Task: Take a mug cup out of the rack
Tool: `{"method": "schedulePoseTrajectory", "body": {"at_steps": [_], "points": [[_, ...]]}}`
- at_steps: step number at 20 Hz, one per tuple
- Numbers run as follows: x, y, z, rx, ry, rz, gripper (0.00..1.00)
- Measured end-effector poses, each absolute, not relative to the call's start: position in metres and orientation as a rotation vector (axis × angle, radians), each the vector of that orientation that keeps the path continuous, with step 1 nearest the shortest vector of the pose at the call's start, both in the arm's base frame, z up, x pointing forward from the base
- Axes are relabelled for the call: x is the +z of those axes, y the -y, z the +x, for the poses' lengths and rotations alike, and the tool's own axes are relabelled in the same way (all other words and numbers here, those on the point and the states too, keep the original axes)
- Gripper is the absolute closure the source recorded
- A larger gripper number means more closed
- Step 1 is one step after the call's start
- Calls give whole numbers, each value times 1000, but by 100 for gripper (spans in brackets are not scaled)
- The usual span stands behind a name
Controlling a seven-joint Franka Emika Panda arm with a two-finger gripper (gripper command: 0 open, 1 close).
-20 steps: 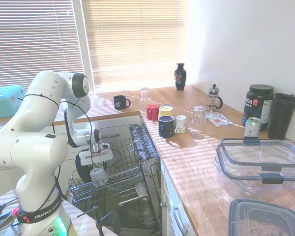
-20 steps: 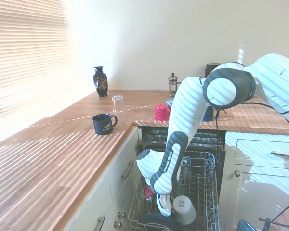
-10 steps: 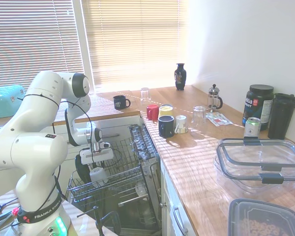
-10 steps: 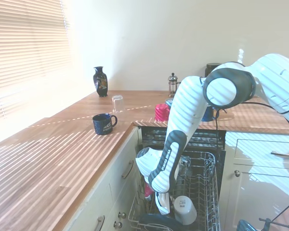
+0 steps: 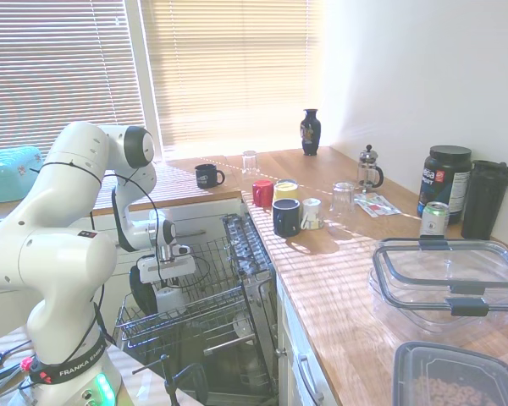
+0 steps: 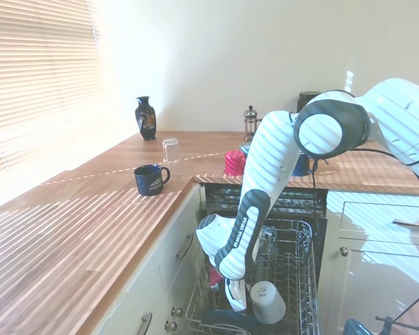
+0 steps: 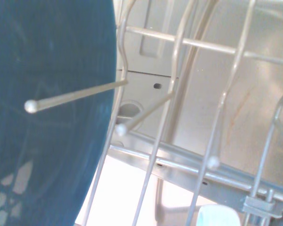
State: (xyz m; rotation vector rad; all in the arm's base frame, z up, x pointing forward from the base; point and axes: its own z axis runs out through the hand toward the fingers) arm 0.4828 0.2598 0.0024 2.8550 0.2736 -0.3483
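A plain white mug cup (image 5: 169,299) rests in the front left part of the grey wire rack (image 5: 216,306), which is pulled out of the dishwasher. My gripper (image 5: 165,289) points down and is shut on the mug's rim. From the other side the mug cup (image 6: 267,302) is tilted, its mouth turned down, beside the gripper (image 6: 243,299) and in the rack (image 6: 302,269). In the wrist view I see the rack's prongs (image 7: 174,89) close up and a pale sliver of the mug cup (image 7: 218,217) at the bottom edge.
A dark blue plate (image 5: 140,289) (image 7: 47,117) stands upright in the rack right beside the gripper. On the wooden counter (image 5: 339,279) stand a navy mug (image 5: 286,216), a red mug (image 5: 262,193), a small white cup (image 5: 311,213) and another dark mug (image 5: 207,176).
The gripper with the mug has shifted slightly sideways in the rack, and the mug now tilts a little more. Nothing else has moved.
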Motion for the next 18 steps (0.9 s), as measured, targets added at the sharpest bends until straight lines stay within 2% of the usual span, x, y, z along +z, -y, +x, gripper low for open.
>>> {"method": "schedulePoseTrajectory", "body": {"at_steps": [8, 18], "points": [[30, -271, 487, -300, -233, 2830, 100], [99, -253, 497, -192, -182, 2741, 100]]}}
